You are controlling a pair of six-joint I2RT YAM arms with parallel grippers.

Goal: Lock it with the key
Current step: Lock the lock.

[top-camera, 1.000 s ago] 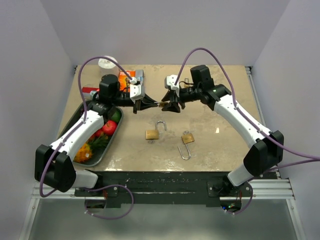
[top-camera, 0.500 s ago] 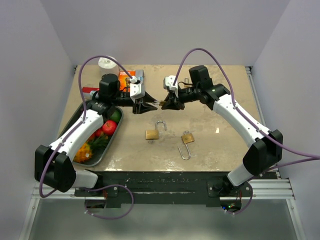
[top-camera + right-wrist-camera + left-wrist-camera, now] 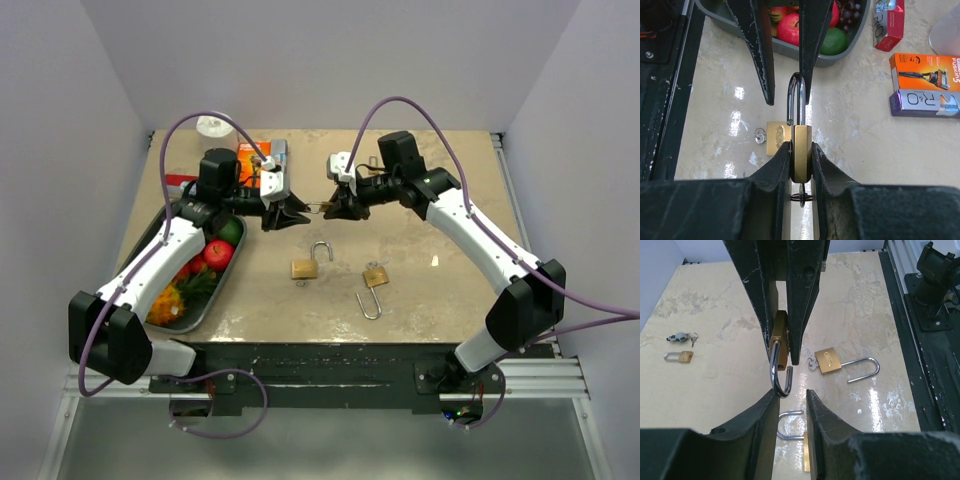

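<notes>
The right gripper (image 3: 801,146) clamps the brass padlock (image 3: 801,160) in the air over the beige table (image 3: 440,290). Its unlatched shackle (image 3: 776,375) sits at the tips of the left gripper (image 3: 792,396), whose jaws stand apart. A second padlock (image 3: 308,266) and a third padlock (image 3: 375,280) lie below. White walls (image 3: 300,60) hem three sides. The key is hidden; only a ring (image 3: 801,196) shows.

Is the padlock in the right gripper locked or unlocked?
Unlocked: on the padlock, the shackle has its free end outside the brass body.
</notes>
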